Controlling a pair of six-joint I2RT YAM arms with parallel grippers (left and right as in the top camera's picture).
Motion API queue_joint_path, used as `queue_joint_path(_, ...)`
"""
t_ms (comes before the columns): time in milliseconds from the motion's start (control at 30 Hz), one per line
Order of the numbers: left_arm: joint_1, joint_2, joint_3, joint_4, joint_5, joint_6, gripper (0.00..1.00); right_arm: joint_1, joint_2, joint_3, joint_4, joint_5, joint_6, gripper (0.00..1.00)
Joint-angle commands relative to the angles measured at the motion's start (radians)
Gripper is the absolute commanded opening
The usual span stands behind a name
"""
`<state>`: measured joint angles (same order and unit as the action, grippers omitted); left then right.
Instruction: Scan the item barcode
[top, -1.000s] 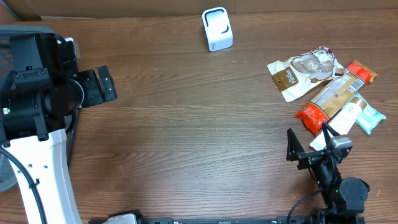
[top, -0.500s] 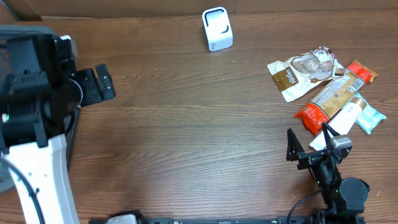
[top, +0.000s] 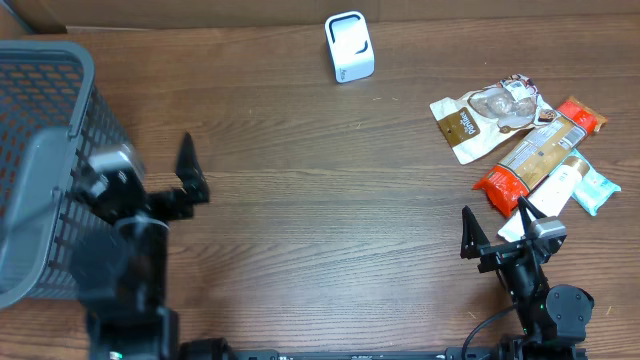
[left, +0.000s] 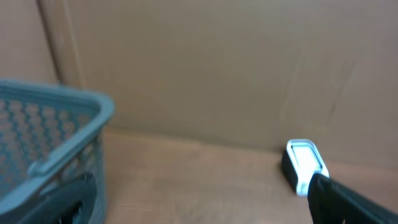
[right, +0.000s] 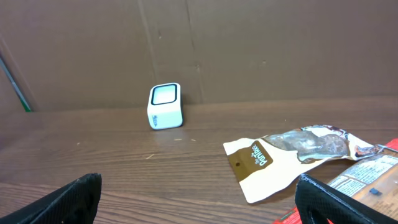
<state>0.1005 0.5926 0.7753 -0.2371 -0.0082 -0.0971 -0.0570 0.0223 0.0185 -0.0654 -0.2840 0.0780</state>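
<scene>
The white barcode scanner (top: 349, 46) stands at the table's far edge, also seen in the left wrist view (left: 305, 165) and the right wrist view (right: 165, 106). The items lie in a pile at the right: a white-and-brown pouch (top: 490, 118) (right: 292, 152), an orange bar wrapper (top: 535, 150), a white tube (top: 555, 185) and a teal packet (top: 597, 190). My left gripper (top: 140, 178) (left: 199, 211) is open and empty at the front left, beside the basket, pointing toward the scanner. My right gripper (top: 497, 228) (right: 205, 205) is open and empty, just in front of the pile.
A grey mesh basket (top: 40, 150) (left: 50, 143) stands at the left edge, right beside my left fingers. A cardboard wall (right: 249, 43) closes off the back of the wooden table (top: 320, 200).
My left arm has swung away from the upper left toward the front, uncovering the basket. The right arm and the items have not moved.
</scene>
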Motion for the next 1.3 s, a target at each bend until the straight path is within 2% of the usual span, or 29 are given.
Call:
queue_joint_path(0,-0.019,-0.134,-0.203,0.14,0.056,0.113,1.0,0.005,-0.002,-0.009,0.004,0.005,0.0,1.0)
queue_joint_path(100,-0.02,-0.24,-0.372,0.251,0.128,0.204,1.0,0.005,-0.002,-0.009,0.004,0.005,0.0,1.0)
queue_joint_path(200,-0.032,-0.341,-0.505,0.295,0.139,0.247,1.0,0.005,-0.002,-0.009,0.004,0.005,0.0,1.0)
queue_joint_path(333,-0.051,-0.451,-0.62,0.298,0.139,0.316,1.0,0.005,-0.002,-0.009,0.004,0.005,0.0,1.0)
queue_joint_path(467,-0.051,-0.531,-0.699,0.286,0.14,0.319,1.0,0.005,-0.002,-0.009,0.004,0.005,0.0,1.0)
queue_joint_path(667,-0.053,-0.59,-0.743,0.125,0.14,0.318,0.99,0.005,-0.002,-0.009,0.004,0.005,0.0,1.0)
queue_joint_path(1267,-0.053,-0.588,-0.748,0.122,0.132,0.299,1.0,0.005,-0.002,-0.009,0.004,0.005,0.0,1.0)
